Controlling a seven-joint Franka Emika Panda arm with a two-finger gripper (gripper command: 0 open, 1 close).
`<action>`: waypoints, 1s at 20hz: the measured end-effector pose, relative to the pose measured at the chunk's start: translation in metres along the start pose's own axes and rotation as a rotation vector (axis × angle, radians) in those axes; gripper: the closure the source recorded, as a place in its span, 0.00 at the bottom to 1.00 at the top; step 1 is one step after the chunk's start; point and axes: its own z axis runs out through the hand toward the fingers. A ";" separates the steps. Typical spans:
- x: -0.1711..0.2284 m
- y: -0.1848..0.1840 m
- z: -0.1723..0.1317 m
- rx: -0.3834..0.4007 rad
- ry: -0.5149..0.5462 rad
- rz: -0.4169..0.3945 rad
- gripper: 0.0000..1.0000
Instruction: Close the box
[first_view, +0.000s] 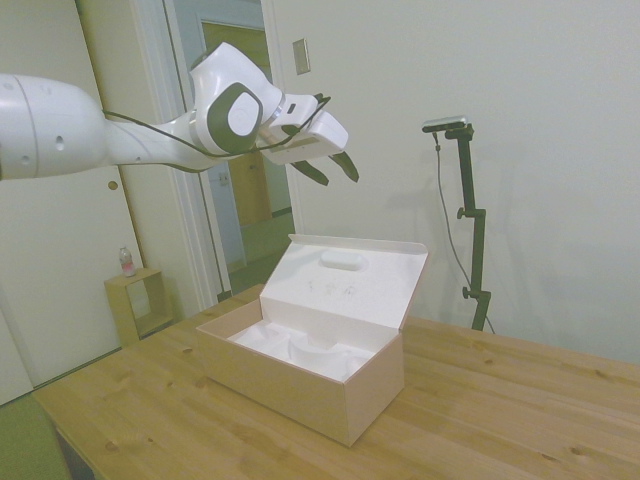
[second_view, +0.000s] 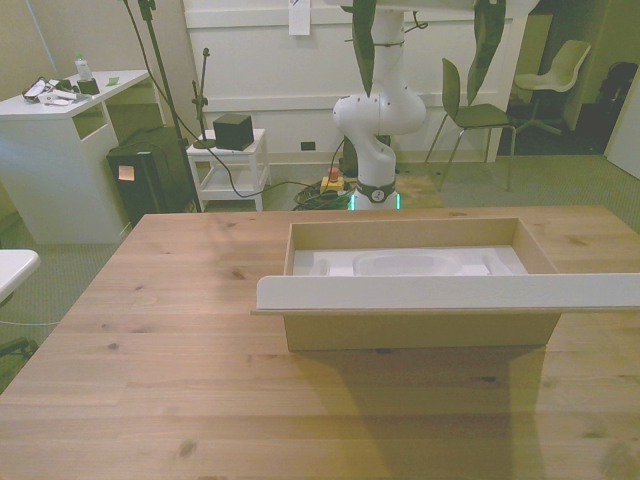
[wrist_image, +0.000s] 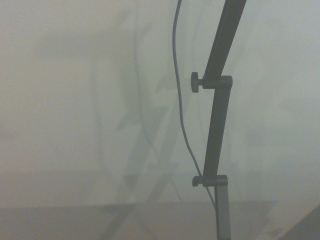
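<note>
wooden table (first_view: 500, 400), open box (first_view: 310, 360), tool (first_view: 335, 170) spread above

Pale walls, an open doorway (first_view: 240, 150), a white desk (second_view: 60, 120) and chair (second_view: 470, 105).

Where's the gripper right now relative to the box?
In the side view the gripper hangs in the air well above the open box, over its upright lid, touching nothing. In the front view its spread fingers show at the top edge.
</note>
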 end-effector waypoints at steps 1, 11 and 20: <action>0.003 -0.004 0.008 -0.002 0.000 0.000 0.00; 0.011 -0.040 0.091 -0.050 -0.019 -0.014 0.00; 0.010 -0.030 0.157 -0.099 -0.037 -0.005 0.00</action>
